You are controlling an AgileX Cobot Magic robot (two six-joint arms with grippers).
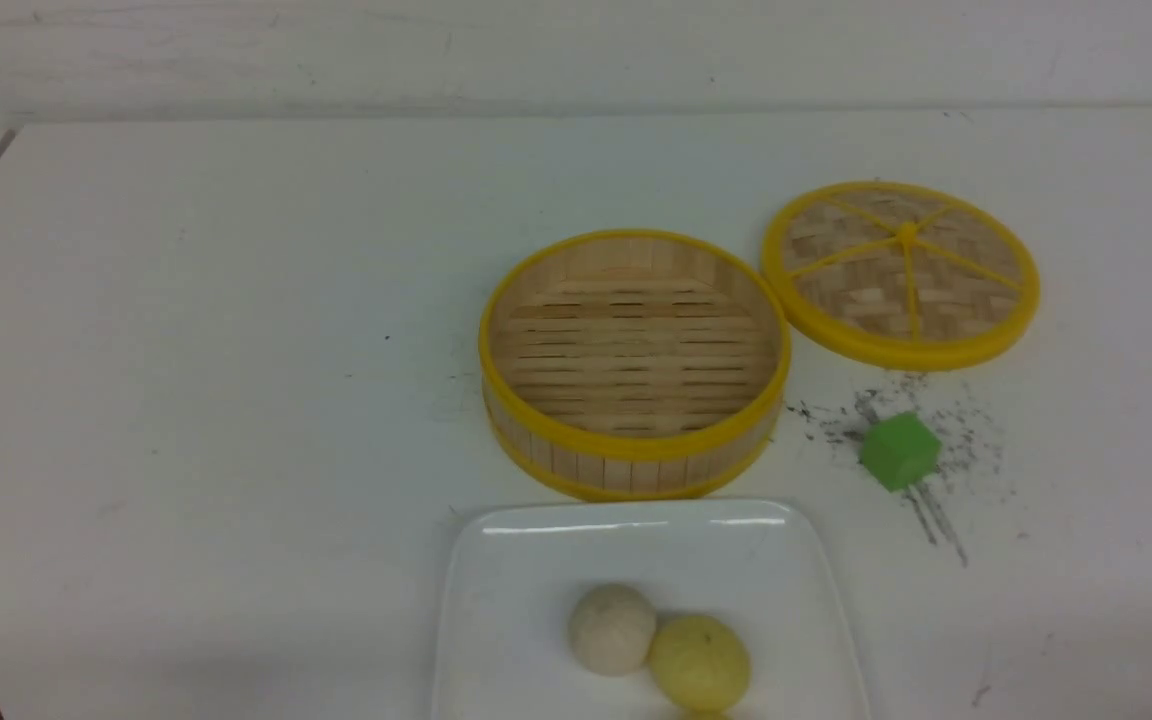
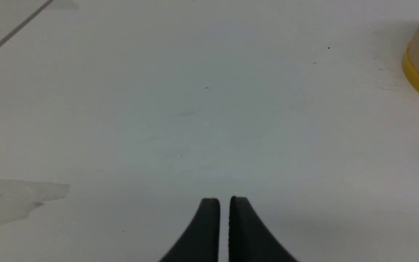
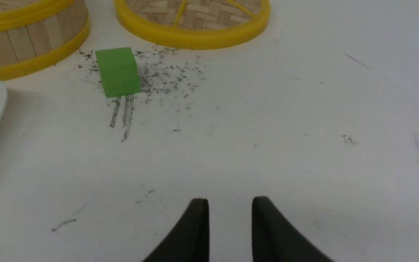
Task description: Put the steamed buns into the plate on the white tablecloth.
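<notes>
While both buns are sitting touching in the plate (image 1: 496, 600), cream bun (image 1: 612, 628) left of yellow bun (image 1: 699, 662), the left gripper (image 2: 224, 203) is hovering nearly closed and empty, the right gripper (image 3: 230, 203) slightly parted and empty, over bare worktop (image 1: 186, 400). The buns are looking light, soft and easily dented, best pinched gently across the dome's sides.

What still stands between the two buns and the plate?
Nothing visible: the cream bun and yellow bun already sit on the plate; the steamer basket is empty.
</notes>
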